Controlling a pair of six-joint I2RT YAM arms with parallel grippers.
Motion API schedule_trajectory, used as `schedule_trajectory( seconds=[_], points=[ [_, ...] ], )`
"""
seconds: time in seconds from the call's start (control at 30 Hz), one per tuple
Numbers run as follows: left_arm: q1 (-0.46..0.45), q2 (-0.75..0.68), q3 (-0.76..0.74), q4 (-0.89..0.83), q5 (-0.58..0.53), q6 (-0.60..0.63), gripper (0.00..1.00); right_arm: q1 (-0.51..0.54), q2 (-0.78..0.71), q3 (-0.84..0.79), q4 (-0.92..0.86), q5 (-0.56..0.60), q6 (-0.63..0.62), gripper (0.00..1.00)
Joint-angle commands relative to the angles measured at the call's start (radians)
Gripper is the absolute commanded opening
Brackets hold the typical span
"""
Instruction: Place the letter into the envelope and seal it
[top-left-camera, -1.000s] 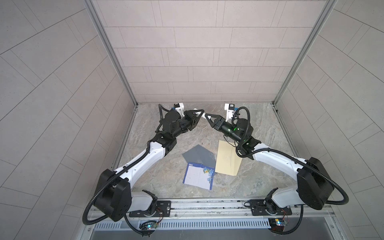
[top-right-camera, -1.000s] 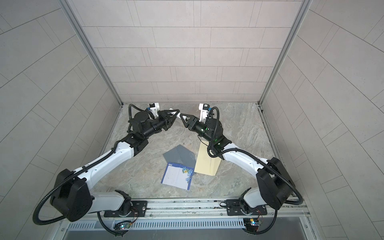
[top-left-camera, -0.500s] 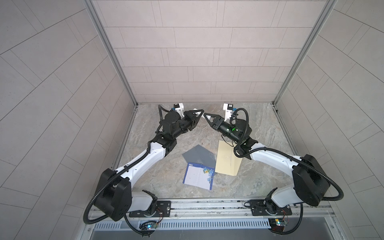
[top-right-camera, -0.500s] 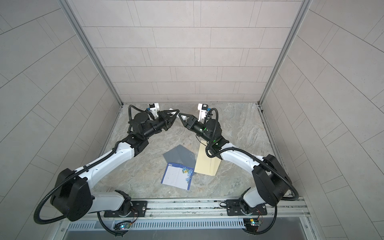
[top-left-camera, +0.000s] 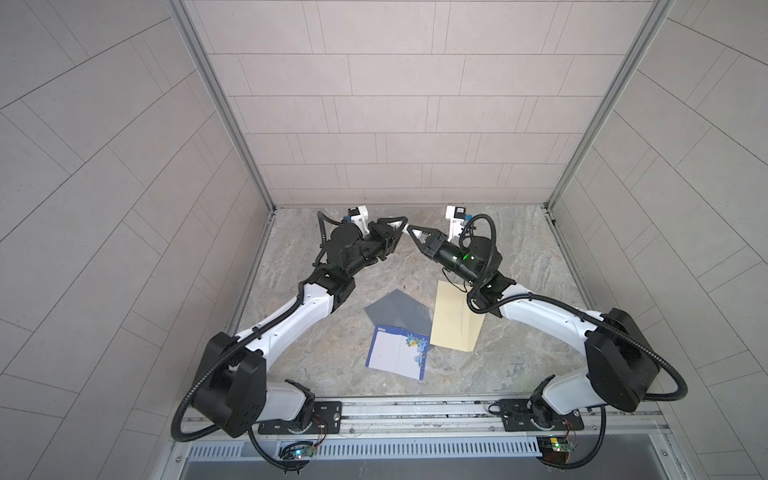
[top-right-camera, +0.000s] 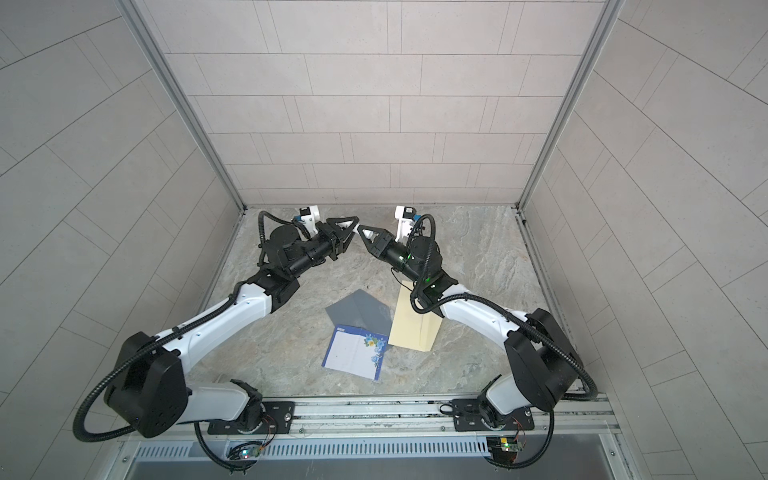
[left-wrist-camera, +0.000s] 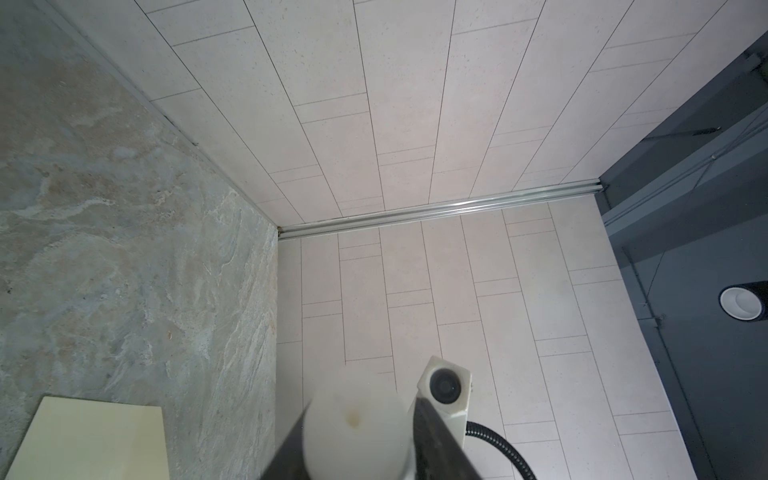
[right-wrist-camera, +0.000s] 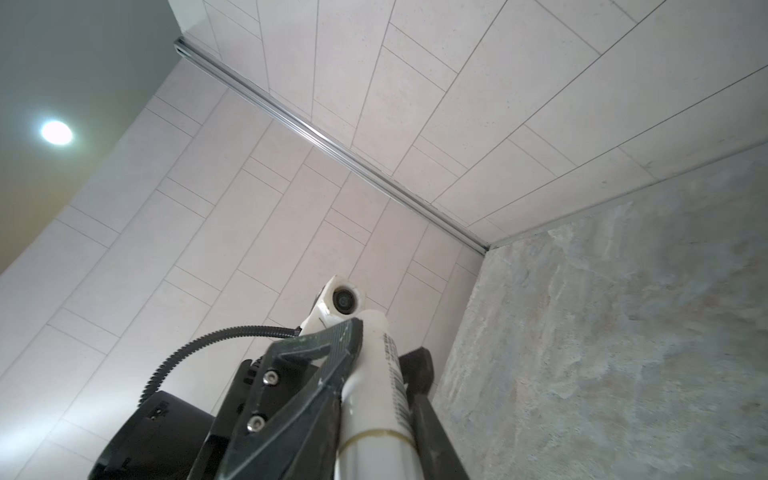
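Mounting rail (top-left-camera: 415, 411): runs along the near edge of the tabletop (top-left-camera: 519, 249); both arm bases are fixed to it.
Letter (top-left-camera: 395, 353): lies flat and nearest the rail, a white sheet with a blue border and flowers on one side, slightly skewed. It is outside the envelope.
Grey sheet (top-left-camera: 395, 309): lies flat just beyond the letter, pointed at its far end. The letter's far edge overlaps its near edge.
Cream envelope (top-left-camera: 453, 328): lies flat to the right of both, long side running away from the rail. Its left edge meets the grey sheet and its near left corner meets the letter. In both top views the right arm crosses over its far right corner.
Right end effector (right-wrist-camera: 386, 345): raised above the far middle of the tabletop, tip to tip with the left one, its fingers clamped on a white tube (right-wrist-camera: 378, 395) with print along its side.
Left end effector (top-left-camera: 403, 229): raised at the same height. Its fingers stand spread in a V, and in the left wrist view the tube's blurred round end (left-wrist-camera: 357, 432) sits between them. I cannot tell whether they touch it.
Back wall (top-left-camera: 382, 124): pale tiles behind both arms.
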Motion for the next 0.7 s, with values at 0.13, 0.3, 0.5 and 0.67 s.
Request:
schedule_trajectory(
  seconds=[0.13,0.3,0.5,0.67],
  points=[
    [0.023,-0.027,-0.038,-0.114,0.038,0.149,0.77,0.004,-0.203,0.093,-0.661,0.2,-0.304,0.0],
    [0.02,0.002,0.045,-0.46,0.035,0.41,0.77,0.0,-0.267,0.199,-1.195,0.369,-0.453,0.0],
    [-0.013,0.155,0.168,-0.724,0.079,0.605,0.77,0.0,-0.246,0.211,-1.524,0.387,-0.523,0.0],
    [-0.049,0.272,0.239,-0.787,0.119,0.659,0.74,0.0,-0.178,0.155,-1.532,0.33,-0.511,0.0]
  ],
)
